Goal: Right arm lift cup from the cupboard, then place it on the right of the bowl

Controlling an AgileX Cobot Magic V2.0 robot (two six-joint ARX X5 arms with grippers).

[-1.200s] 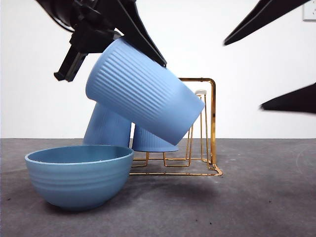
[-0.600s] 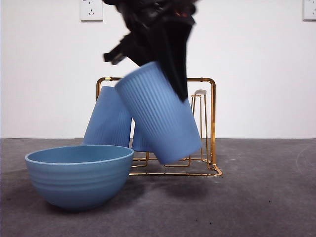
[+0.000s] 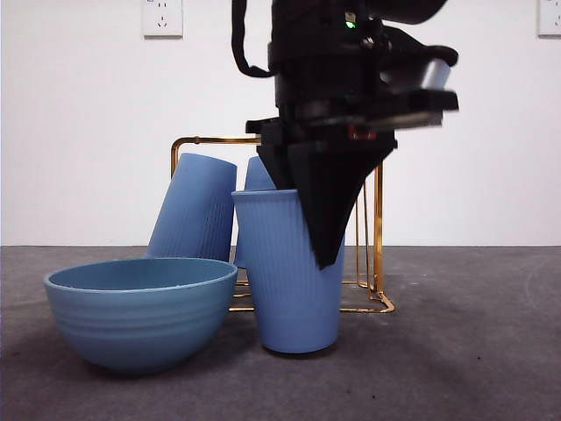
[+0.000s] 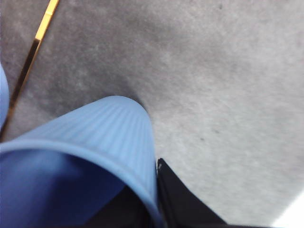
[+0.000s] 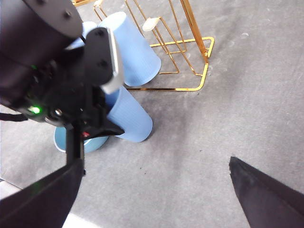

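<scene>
At the left of the front view, the bowl [image 3: 140,316] is seen resting on the grey tabletop [image 3: 456,351]. Behind it, a second cup [image 3: 195,209] is found leaning on the cupboard [image 3: 379,219], and part of a third cup [image 3: 260,174] is visible behind the arm. The cup [image 3: 285,281] is located off the cupboard, upright on the tabletop in front of it and just to the right of the bowl; whether cup and bowl touch cannot be determined. The cup's rim is gripped by the left gripper [image 3: 320,237], which descends from above. In the left wrist view the cup wall [image 4: 109,137] is seen clamped between the two fingers, one finger [image 4: 185,204] pressed against the ribbed outside and the other lying dark within the cup. The gold cupboard wire [image 4: 33,57] is seen beside the cup. In the right wrist view the right gripper [image 5: 156,199] is shown held above bare tabletop, well apart from the cup [image 5: 130,118], its fingers [image 5: 266,194] spread wide and grasping nothing. The cupboard [image 5: 197,71] is recorded beyond the cup.
</scene>
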